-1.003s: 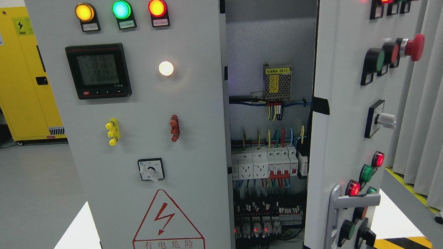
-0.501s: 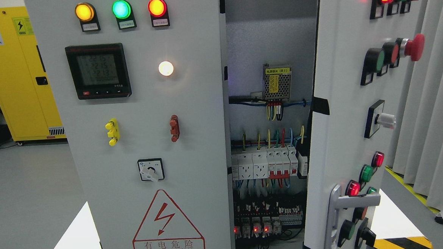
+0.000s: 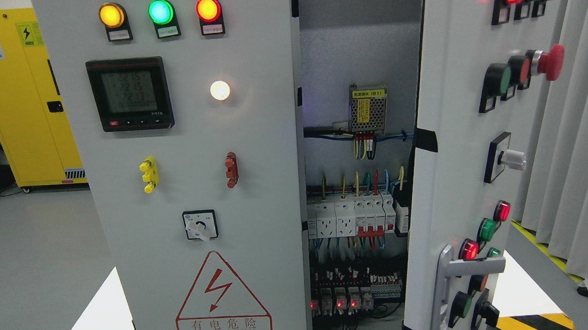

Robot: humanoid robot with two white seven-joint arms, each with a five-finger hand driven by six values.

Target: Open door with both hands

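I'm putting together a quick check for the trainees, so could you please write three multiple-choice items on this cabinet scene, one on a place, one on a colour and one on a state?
1. Where is the rotary switch on the left door?
A. Just above the warning triangle
B. Above the meter
C. Beside the top lamps

2. Which colour is the middle lamp of the three at the left door's top?
A. Blue
B. Green
C. White

3. How does the right door stand?
A. Fully shut
B. Taken off
C. Swung open, with the breakers showing

Answers:
1 A, since the switch sits directly over the triangle's tip.
2 B, since it glows green between an amber lamp and a red one.
3 C, since the wiring inside shows between the doors.
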